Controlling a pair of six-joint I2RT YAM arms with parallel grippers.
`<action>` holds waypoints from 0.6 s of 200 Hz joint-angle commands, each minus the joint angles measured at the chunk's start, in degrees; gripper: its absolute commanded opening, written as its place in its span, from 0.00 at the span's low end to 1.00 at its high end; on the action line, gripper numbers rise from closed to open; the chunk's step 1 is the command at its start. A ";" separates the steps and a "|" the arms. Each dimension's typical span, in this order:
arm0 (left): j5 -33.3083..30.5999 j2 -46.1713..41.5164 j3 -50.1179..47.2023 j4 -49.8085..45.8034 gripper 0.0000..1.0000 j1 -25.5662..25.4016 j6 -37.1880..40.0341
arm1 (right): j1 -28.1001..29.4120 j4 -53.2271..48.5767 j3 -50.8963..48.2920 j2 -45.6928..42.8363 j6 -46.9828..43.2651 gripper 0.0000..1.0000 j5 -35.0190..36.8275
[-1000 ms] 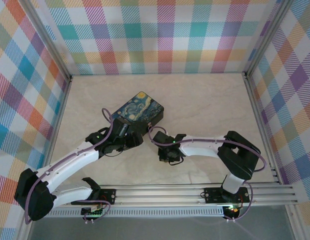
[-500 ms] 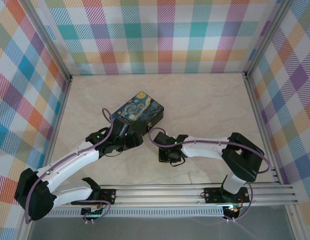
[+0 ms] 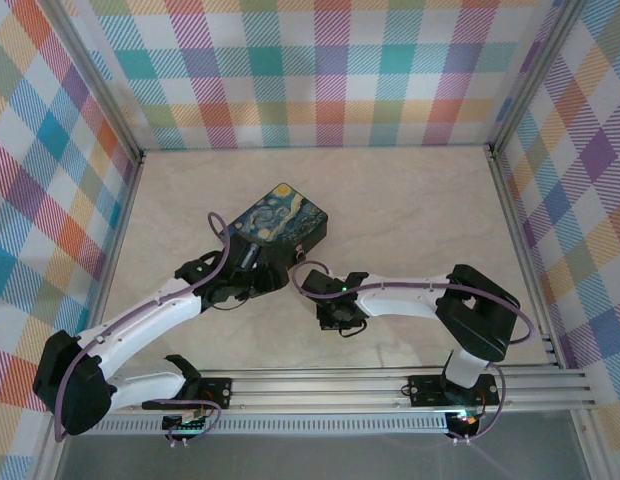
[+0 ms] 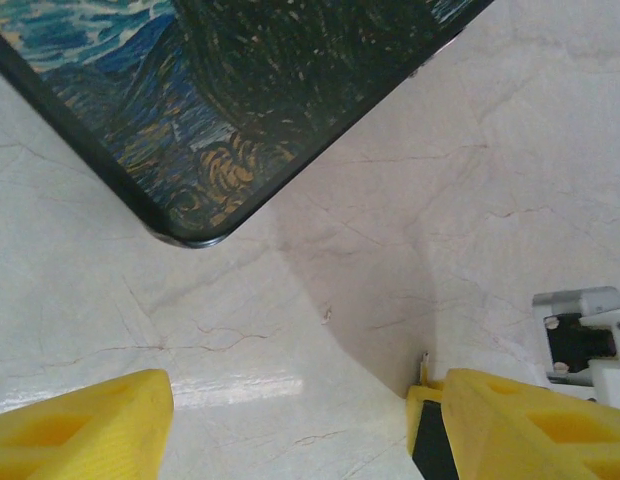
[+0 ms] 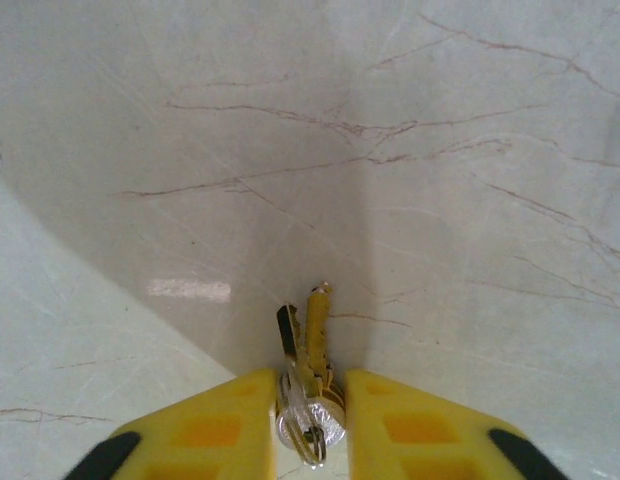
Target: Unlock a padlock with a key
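Marble-patterned and pale, the surface (image 3: pixel 420 210) seen from the top camera carries a black box (image 3: pixel 280 222) with a blue-and-yellow painted lid, lying at about 10 o'clock from the middle. The left gripper (image 3: pixel 252 272) sits just beside the box's near corner, at its 7 o'clock. The right gripper (image 3: pixel 335 322) hangs low over the surface at the box's 5 o'clock, near the left one but apart from it. From this height I cannot tell how either gripper's jaws stand.

From the left wrist, the left gripper (image 4: pixel 290 430) is spread wide, its yellow fingers (image 4: pixel 80 425) at 7 and 5 o'clock with bare surface (image 4: pixel 390 200) between them and nothing held. The rounded corner of the box (image 4: pixel 190 150) sits at 9 o'clock, resting flat.

From the right wrist, the right gripper (image 5: pixel 308 420) is closed on two keys on a ring. Their silvery end is pinched between the yellow fingers (image 5: pixel 205 430) at 6 o'clock, and their slim blades point toward 12 o'clock, over the veined surface (image 5: pixel 440 150).
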 commanded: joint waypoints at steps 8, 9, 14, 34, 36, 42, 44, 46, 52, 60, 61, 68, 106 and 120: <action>0.60 0.80 1.45 -0.71 0.71 0.60 1.42 | 0.18 -2.04 -0.54 1.62 -2.20 0.09 2.57; 0.68 0.81 1.38 -0.66 0.71 0.60 1.42 | 0.22 -1.95 -0.62 1.52 -2.31 0.09 2.58; 1.04 1.06 1.46 -0.55 0.71 0.60 1.43 | 0.17 -1.56 -0.79 1.04 -3.04 0.07 2.87; 1.88 1.90 2.01 -1.24 0.71 0.62 1.78 | 0.17 0.29 -1.71 -1.75 -6.07 0.04 4.62; 1.95 1.90 2.01 -1.30 0.71 0.67 1.81 | 0.21 0.52 -1.80 -2.09 -6.52 0.03 4.79; 2.07 1.98 2.00 -1.48 0.71 0.61 1.88 | 0.16 1.46 -2.11 -2.93 -7.74 0.02 5.17; 2.19 1.97 1.97 -1.49 0.71 0.60 1.90 | 0.16 1.78 -2.25 -3.27 -8.19 0.01 5.26; 2.29 1.96 1.96 -1.49 0.71 0.62 1.86 | 0.16 2.17 -2.44 -3.62 -8.68 0.01 5.31; 2.64 1.95 1.94 -1.49 0.71 0.60 1.98 | 0.16 3.44 -2.92 -4.77 -10.10 0.00 5.32; 2.93 1.85 1.98 -1.49 0.71 0.60 2.18 | 0.16 5.34 -3.95 -6.18 -11.75 0.00 5.32; 2.95 1.82 2.00 -1.49 0.71 0.60 2.19 | 0.16 5.56 -4.12 -6.38 -11.92 0.00 5.32; 3.26 1.78 1.84 -1.42 0.71 0.60 2.14 | 0.16 7.45 -5.14 -7.74 -13.52 0.00 5.28; 7.20 1.06 0.09 1.32 0.72 1.12 -0.61 | 0.23 13.43 -7.82 -12.63 -23.59 0.00 0.75; 9.91 1.15 0.14 2.94 0.72 1.39 -1.80 | 0.17 15.16 -8.29 -13.59 -27.02 0.00 -0.77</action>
